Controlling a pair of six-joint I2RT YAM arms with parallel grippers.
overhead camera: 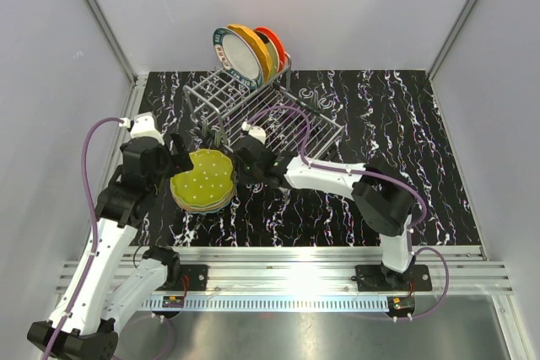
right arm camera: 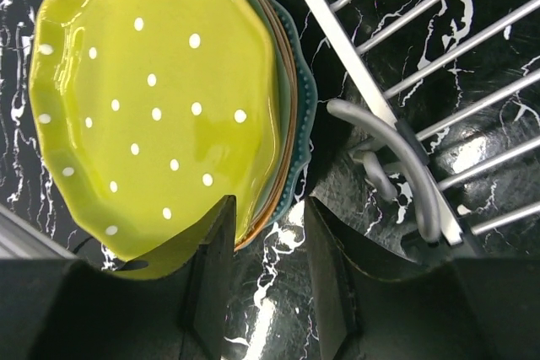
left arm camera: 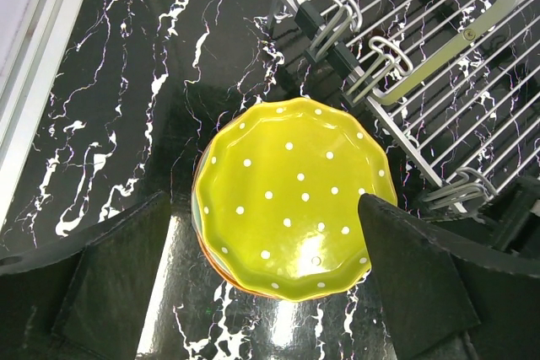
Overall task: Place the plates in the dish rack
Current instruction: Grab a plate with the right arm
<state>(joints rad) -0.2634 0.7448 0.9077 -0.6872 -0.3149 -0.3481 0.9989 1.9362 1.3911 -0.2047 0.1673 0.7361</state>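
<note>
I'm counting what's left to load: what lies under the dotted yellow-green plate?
More stacked plates: only grey-green, orange-brown and teal rims peek out beneath the dotted yellow-green plate. Their faces and number are covered.

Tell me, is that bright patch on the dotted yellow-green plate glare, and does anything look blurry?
Left wrist view: yes, glare whitens the lower part of the dotted yellow-green plate and streaks the glossy table below it; nothing blurred. Right wrist view: only a soft sheen on the plate. Top view: bright glare on the metal rail at the near edge.

Bright overhead light (glare on plate [left arm camera: 291, 200])
</note>
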